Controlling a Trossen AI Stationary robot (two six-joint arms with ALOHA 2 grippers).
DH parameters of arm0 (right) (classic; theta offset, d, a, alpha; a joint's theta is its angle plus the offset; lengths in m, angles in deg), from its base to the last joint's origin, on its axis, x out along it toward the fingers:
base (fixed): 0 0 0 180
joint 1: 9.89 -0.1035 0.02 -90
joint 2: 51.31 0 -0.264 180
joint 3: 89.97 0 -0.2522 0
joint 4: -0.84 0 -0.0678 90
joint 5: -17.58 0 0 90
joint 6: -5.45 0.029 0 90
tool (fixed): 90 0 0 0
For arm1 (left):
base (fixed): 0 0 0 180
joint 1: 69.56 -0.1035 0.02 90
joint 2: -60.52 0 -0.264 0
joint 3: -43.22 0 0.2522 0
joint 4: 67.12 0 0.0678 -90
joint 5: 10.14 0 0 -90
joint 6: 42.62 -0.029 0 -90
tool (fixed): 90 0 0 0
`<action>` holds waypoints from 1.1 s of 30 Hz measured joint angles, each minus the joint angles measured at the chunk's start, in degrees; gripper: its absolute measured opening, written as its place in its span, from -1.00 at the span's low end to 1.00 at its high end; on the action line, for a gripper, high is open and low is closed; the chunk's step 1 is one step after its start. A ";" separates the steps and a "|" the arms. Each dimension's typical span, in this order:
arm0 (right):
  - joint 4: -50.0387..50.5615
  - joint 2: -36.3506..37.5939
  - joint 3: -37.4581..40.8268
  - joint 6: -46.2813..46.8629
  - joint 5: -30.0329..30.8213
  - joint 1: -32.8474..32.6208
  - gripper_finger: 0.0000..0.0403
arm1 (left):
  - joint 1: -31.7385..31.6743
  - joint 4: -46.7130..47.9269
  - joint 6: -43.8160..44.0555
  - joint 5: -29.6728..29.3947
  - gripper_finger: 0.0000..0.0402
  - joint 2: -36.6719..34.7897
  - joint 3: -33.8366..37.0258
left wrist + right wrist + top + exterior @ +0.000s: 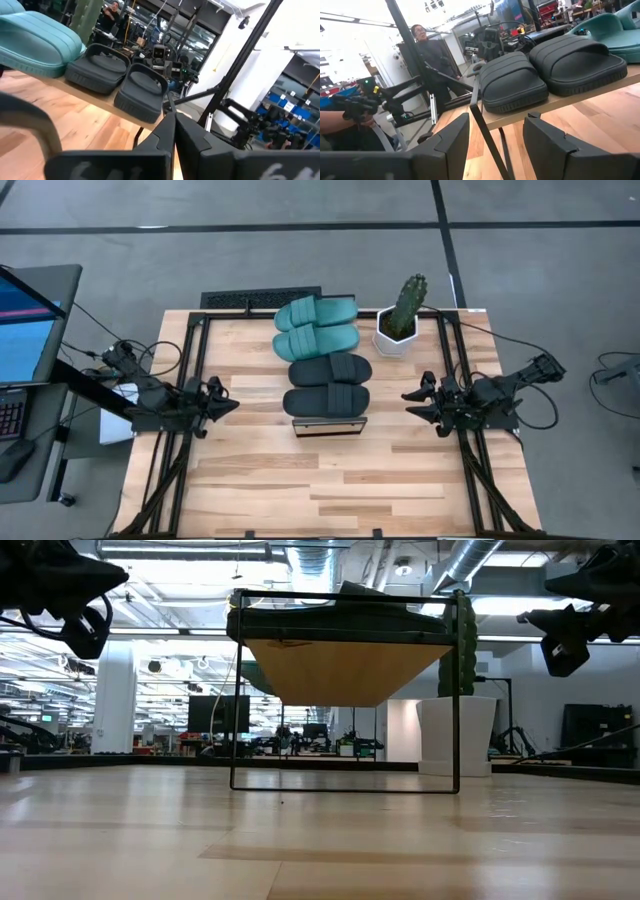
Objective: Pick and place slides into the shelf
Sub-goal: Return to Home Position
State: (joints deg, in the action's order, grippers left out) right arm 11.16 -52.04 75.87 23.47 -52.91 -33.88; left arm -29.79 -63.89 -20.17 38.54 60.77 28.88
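Note:
Four slides lie side by side on the shelf's light-wood top (328,427): two teal ones (318,312) (315,340) at the far end, two black ones (330,370) (326,401) nearer, all resting on their soles. My left gripper (232,404) hovers left of the shelf, shut and empty, level with the nearest black slide (142,92). My right gripper (412,404) hovers right of the shelf, open and empty, facing the same black slide (512,82). From table height, the shelf (345,670) stands on its thin black frame.
A cactus in a white pot (400,325) stands on the table by the shelf's far right corner. Black frame rails (190,380) run along both table sides. A laptop (25,330) sits off the left edge. A person (427,50) stands beyond the table.

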 joint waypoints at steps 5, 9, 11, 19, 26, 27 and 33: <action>0.00 0.00 0.00 0.00 0.00 0.00 -0.15 | 0.00 3.60 0.05 2.07 -1.00 0.00 0.00; 0.00 0.00 0.02 0.00 0.00 0.00 -0.14 | 0.00 5.33 -0.57 1.80 -1.00 0.11 0.00; 0.00 0.00 0.02 0.00 0.00 0.00 -0.14 | 0.00 5.36 -1.94 1.78 -1.00 0.11 0.00; 0.00 0.00 0.02 0.00 0.00 0.00 -0.14 | 0.00 5.43 -2.20 1.74 -1.00 0.11 0.00; 0.00 0.00 0.02 0.00 0.00 0.00 -0.15 | 0.00 5.48 -3.81 1.64 -1.00 0.11 0.00; 0.00 0.00 0.02 0.01 0.00 0.00 -0.14 | 0.00 5.48 -3.81 1.65 -1.00 0.11 0.00; 0.00 0.00 0.02 0.01 0.00 0.00 -0.13 | 0.00 5.50 -3.88 1.65 -1.00 0.11 0.00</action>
State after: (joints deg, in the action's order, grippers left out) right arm 11.16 -52.04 75.89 23.48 -52.91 -33.88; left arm -29.79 -58.39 -24.05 40.20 60.88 28.88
